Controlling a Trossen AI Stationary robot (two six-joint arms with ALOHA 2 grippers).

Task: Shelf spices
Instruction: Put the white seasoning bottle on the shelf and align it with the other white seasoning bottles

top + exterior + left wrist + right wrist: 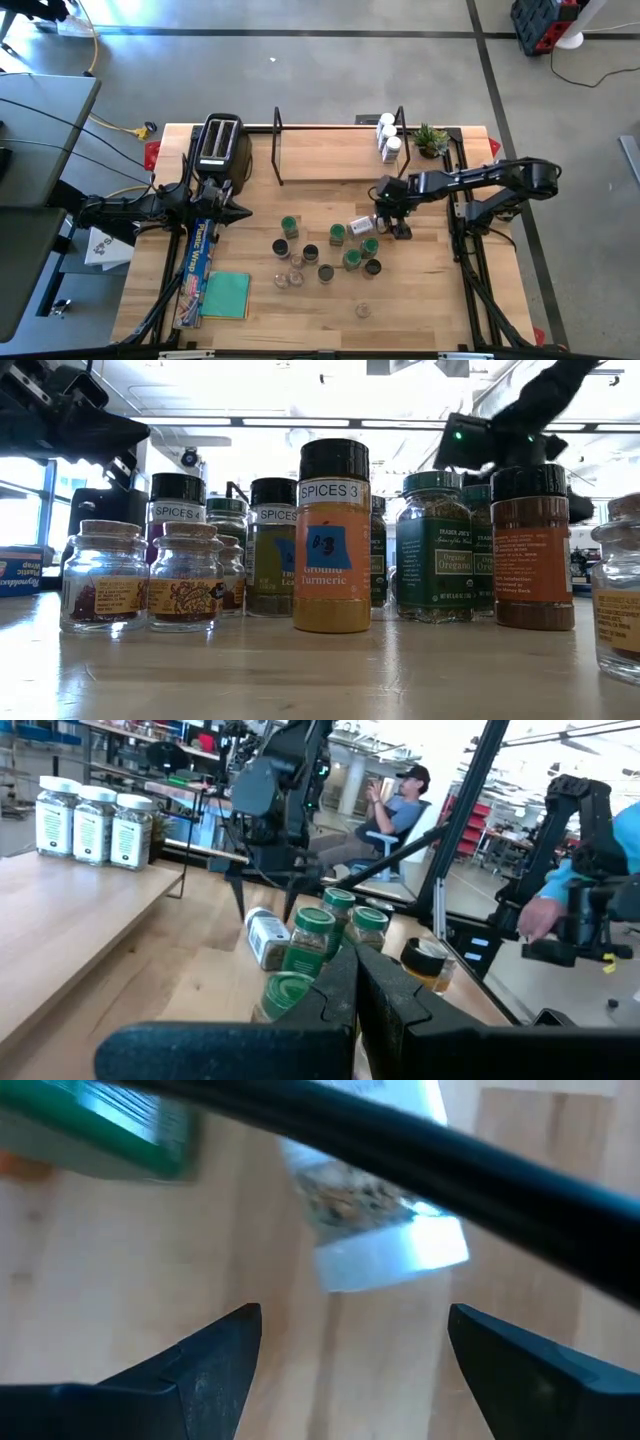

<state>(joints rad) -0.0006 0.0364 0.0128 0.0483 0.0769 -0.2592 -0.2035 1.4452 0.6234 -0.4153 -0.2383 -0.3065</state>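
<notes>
We see the right fingers [350,1365] spread wide just short of a toppled white-lidded jar [385,1230], so we judge the step to be reaching for it; next, closing squarely on its body. The left fingers [352,1005] are pressed shut, idle near the toaster [219,145]. The high view shows the shelf [330,155], three jars [388,138] standing on it, and the remaining spices [330,250] grouped mid-bench [420,300]. The low view alone reads labels, e.g. turmeric [332,540].

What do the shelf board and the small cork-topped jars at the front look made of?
Shelf: light wood board, visible grain, matte; thin black metal wire uprights. Cork-topped jars: clear, probably glass, since contents and glints show through; stoppers look like cork.
</notes>
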